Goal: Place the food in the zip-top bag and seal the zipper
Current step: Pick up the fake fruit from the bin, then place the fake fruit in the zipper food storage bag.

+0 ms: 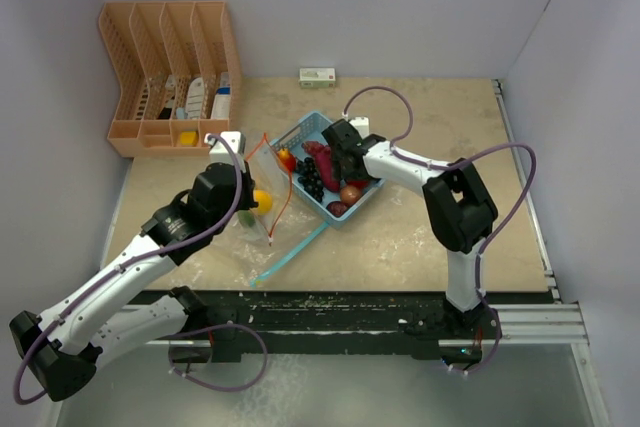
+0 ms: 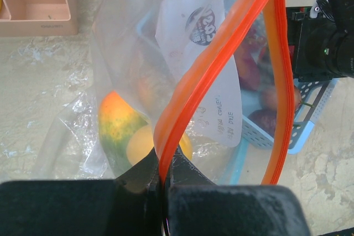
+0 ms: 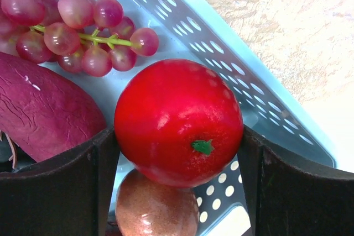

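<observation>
The clear zip-top bag with an orange zipper stands open left of the blue basket. My left gripper is shut on the zipper's near rim. A green-orange mango and a yellow lemon lie inside the bag. My right gripper is down in the basket, its fingers pressed on both sides of a round red fruit. Purple grapes, a maroon sweet potato and a red-brown ball lie around it.
An orange slotted rack with white bottles stands at the back left. A small white box sits by the back wall. A light blue strip lies on the table in front of the bag. The left wrist is close to the bag's mouth.
</observation>
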